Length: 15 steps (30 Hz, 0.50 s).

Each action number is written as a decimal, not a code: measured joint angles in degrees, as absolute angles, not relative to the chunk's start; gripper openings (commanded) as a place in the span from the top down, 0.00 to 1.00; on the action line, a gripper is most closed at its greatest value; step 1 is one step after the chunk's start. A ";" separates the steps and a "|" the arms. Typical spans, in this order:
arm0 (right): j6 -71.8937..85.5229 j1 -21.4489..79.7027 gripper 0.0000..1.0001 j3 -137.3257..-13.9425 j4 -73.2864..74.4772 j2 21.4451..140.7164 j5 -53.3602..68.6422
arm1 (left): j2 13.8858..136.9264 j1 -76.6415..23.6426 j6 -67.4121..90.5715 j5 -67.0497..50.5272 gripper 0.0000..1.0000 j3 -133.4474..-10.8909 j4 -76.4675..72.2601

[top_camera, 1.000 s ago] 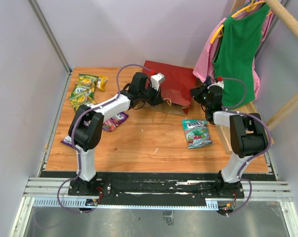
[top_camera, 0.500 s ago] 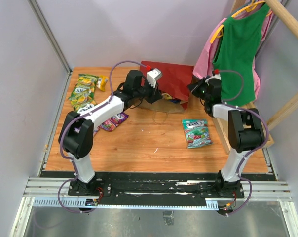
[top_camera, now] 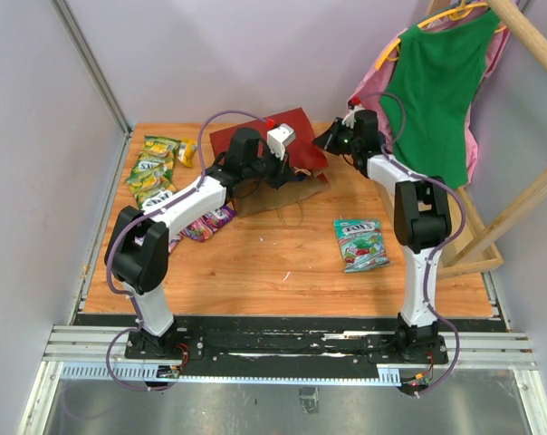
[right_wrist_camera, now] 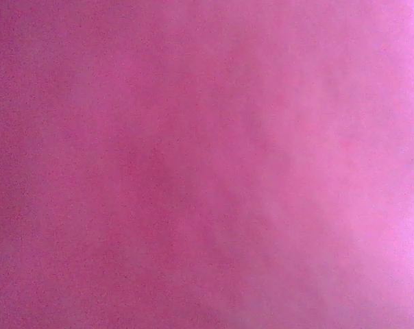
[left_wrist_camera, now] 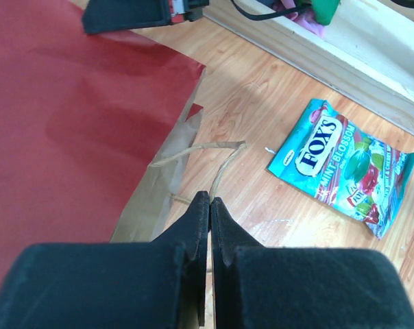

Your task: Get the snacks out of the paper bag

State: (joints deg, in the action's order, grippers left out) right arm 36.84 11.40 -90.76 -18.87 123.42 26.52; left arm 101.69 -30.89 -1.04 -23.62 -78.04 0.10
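The red paper bag (top_camera: 255, 138) lies tilted at the back of the table, its brown mouth toward me; it also fills the left of the left wrist view (left_wrist_camera: 70, 137). My left gripper (top_camera: 292, 172) (left_wrist_camera: 210, 199) is shut on the bag's beige loop handle (left_wrist_camera: 224, 154). My right gripper (top_camera: 326, 139) (left_wrist_camera: 135, 14) is shut at the bag's far right corner. A pink-red blur fills the right wrist view. Snacks on the table: a teal packet (top_camera: 361, 243) (left_wrist_camera: 344, 168), green-yellow packets (top_camera: 154, 166) and a purple packet (top_camera: 206, 222).
A green garment (top_camera: 432, 91) and a pink one (top_camera: 382, 68) hang on a wooden rack (top_camera: 477, 245) at the back right, close behind my right arm. Grey walls close in the left and back sides.
The right gripper has shut and swung back and left at the bag's corner. The bag has turned and slid left. My left gripper drew back slightly, keeping the handle.
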 measured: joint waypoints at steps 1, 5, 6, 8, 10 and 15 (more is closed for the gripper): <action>36.05 11.88 0.99 -92.73 -17.37 124.33 26.68 | 101.69 -30.89 -1.04 -23.42 1.00 -78.04 0.10; 33.47 13.89 0.99 -100.92 -11.92 128.27 27.11 | 101.84 -30.89 -1.04 -22.09 0.99 -78.04 0.19; 32.95 14.28 0.98 -102.54 -11.22 129.12 27.16 | 101.91 -30.89 -1.04 -21.58 0.98 -78.04 0.23; 32.05 15.11 0.92 -106.06 -9.02 130.93 27.29 | 102.19 -30.89 -1.04 -20.45 0.97 -78.11 0.34; 31.29 15.68 0.80 -108.66 -7.51 132.20 27.51 | 102.74 -30.87 -1.04 -19.22 0.97 -78.56 0.75; 28.77 16.27 0.33 -110.43 -4.49 132.29 28.14 | 105.27 -30.44 -1.02 -16.71 0.97 -82.54 2.74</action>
State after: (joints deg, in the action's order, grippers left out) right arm 28.77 16.27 -110.43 -4.49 132.29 28.14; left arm 105.27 -30.44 -1.02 -16.71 -82.54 2.74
